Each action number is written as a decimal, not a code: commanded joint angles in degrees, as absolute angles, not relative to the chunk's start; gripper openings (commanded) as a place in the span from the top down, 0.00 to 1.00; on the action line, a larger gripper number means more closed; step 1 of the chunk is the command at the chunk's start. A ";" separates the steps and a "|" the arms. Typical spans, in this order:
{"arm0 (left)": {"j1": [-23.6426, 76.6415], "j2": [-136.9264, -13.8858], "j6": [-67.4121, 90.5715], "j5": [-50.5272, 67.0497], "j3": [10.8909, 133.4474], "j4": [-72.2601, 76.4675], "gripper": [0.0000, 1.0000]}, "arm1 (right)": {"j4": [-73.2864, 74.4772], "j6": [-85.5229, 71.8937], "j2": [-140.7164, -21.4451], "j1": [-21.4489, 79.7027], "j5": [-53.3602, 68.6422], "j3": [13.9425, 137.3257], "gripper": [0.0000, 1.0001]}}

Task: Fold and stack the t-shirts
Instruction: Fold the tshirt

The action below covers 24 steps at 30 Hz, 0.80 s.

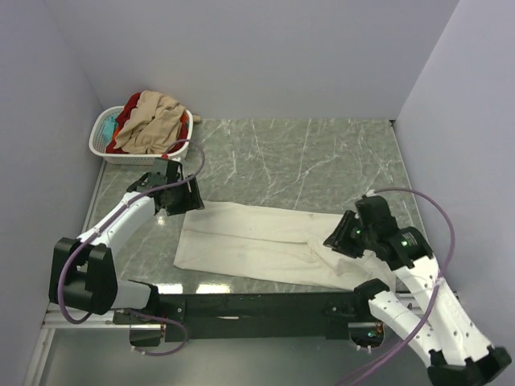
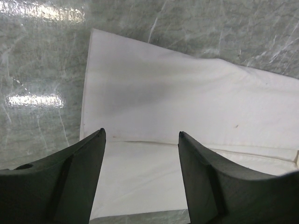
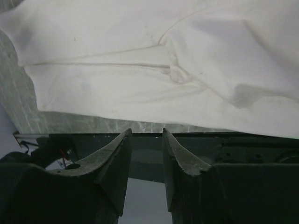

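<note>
Top external view: looks down on a grey-green marble table (image 1: 322, 153) with the cream-white t-shirt (image 1: 257, 241) spread flat across the lower middle of the frame, its right end rumpled. Shows the left arm (image 1: 113, 221) reaching from lower left up to the shirt's upper-left corner, and the right arm (image 1: 418, 281) bent in from lower right over the rumpled end. Catches, at upper left, a white slotted basket (image 1: 100, 145) heaped with tan (image 1: 153, 125), red (image 1: 131, 104) and teal (image 1: 107, 126) t-shirts.

Left wrist view: adds what cannot be read from above, namely the left gripper (image 2: 141, 133) spread wide and empty over the cream cloth near its corner.

Right wrist view: finds the right gripper (image 3: 147, 130) narrowed to a slim gap, nothing between the fingers, just off the shirt's near edge above the dark base rail (image 3: 252, 154).
</note>
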<state>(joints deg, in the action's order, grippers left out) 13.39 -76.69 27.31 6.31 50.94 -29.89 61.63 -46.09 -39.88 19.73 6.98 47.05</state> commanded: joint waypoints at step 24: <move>13.62 -82.00 25.40 9.23 52.65 -26.37 0.27 | 50.27 -56.95 -66.44 36.65 -2.11 36.21 0.59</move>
<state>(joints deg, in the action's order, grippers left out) 13.43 -81.67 26.61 7.99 50.48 -28.05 50.96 -54.96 -64.86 36.25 0.69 37.54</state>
